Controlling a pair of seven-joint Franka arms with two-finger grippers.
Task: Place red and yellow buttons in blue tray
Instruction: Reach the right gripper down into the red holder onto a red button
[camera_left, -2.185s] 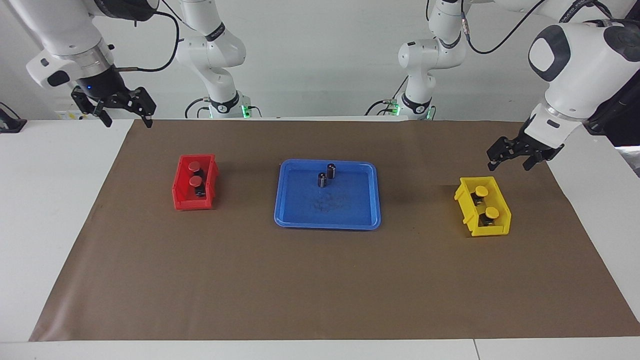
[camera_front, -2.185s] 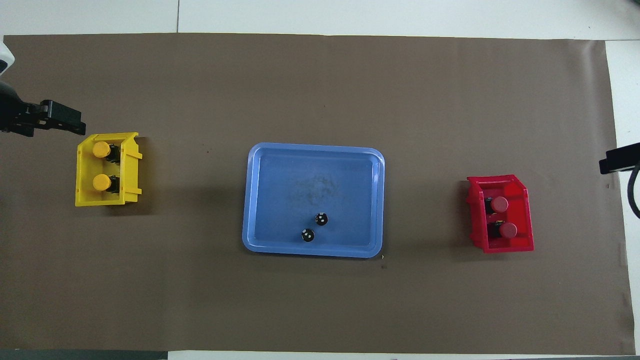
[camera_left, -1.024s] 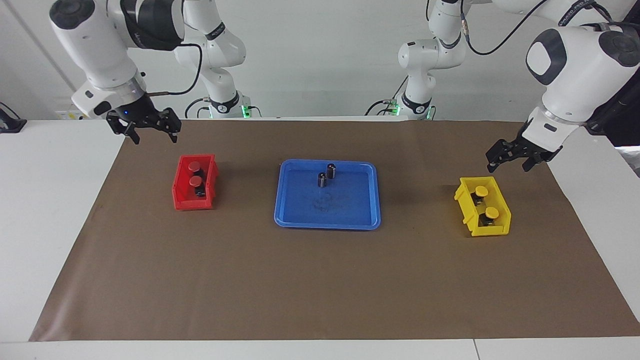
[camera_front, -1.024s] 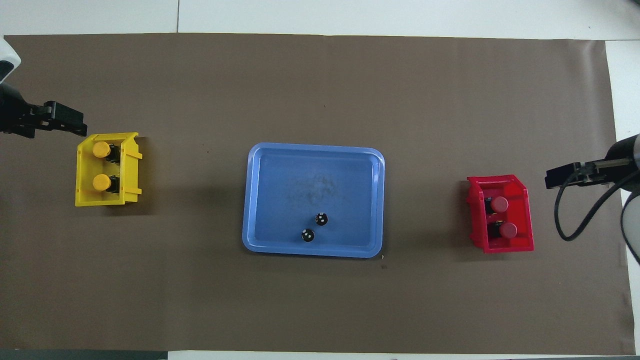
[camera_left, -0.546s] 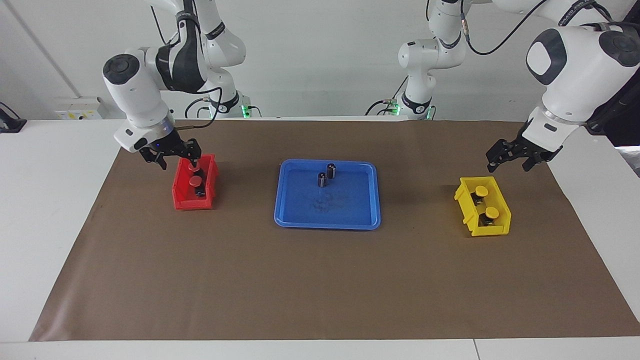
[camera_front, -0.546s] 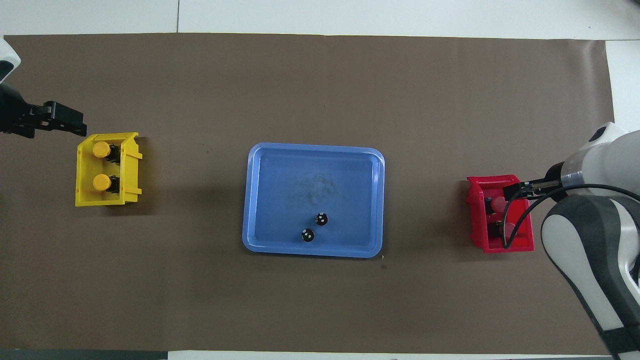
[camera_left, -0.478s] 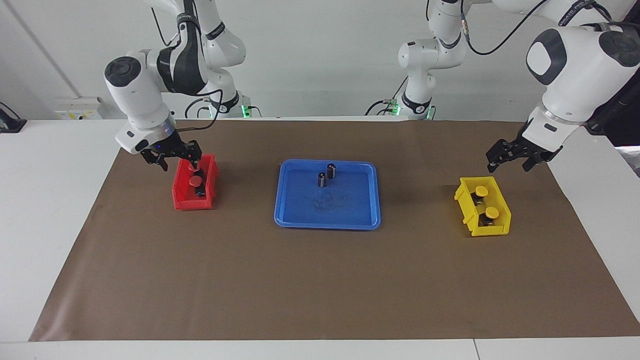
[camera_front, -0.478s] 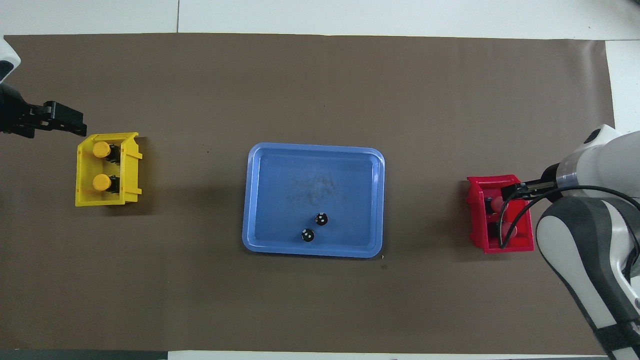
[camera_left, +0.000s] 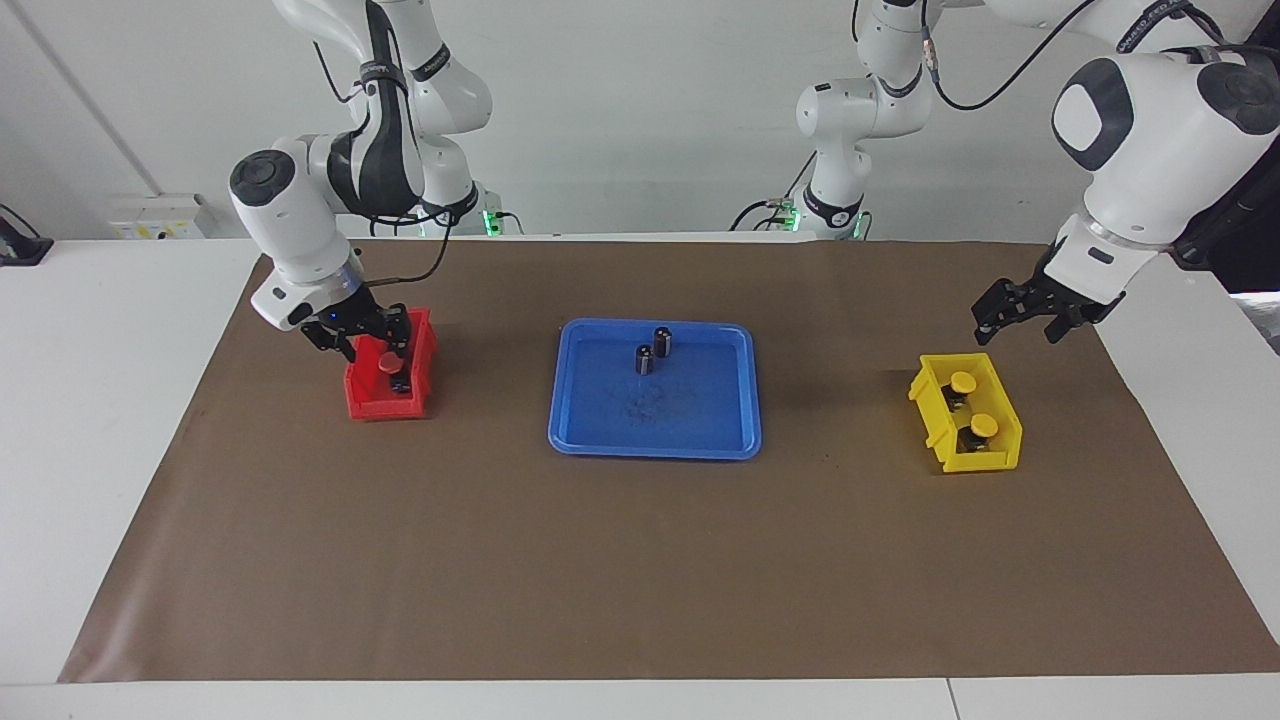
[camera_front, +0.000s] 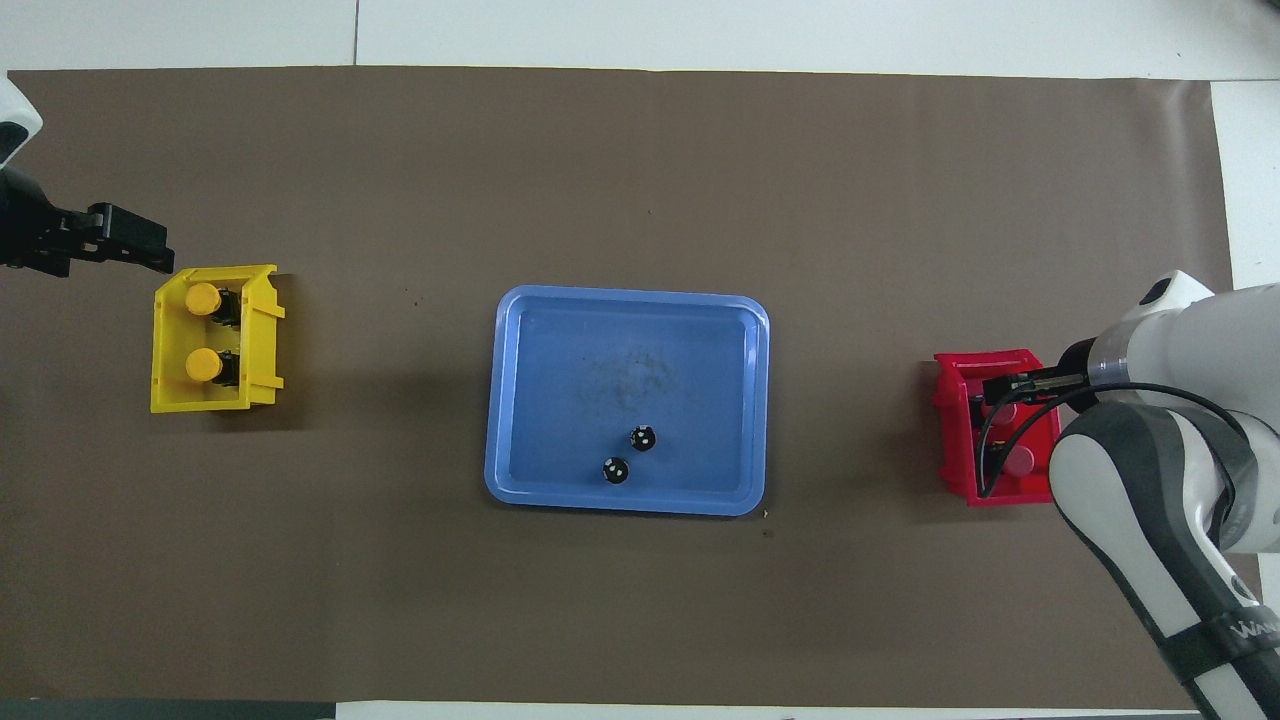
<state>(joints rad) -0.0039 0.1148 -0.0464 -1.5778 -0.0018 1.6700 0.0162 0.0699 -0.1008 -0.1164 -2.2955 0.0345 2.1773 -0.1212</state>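
Reaching down towards the small red plastic bin (camera_left: 390, 382), the right gripper (camera_left: 368, 338) is above a red-capped push-button (camera_left: 388, 364), fingers spread; it should be centring before closing. Having come down from beside the table edge, it is working while the left gripper (camera_left: 1030, 315), spread, waits above the yellow bin (camera_left: 966, 412). Yellow-capped buttons (camera_left: 963, 382) sit there, none in the shallow blue tray (camera_left: 655, 435).

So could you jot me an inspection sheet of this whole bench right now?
Surface: brown mat on white table.
Job's things: red buttons in red bin; yellow buttons in yellow bin; blue tray.
Clutter: two dark cylinders in tray.
Grippers: right tool just above red bin; left tool open, waiting near yellow bin.
Cables: black cable over red bin.
Surroundings: white wall.
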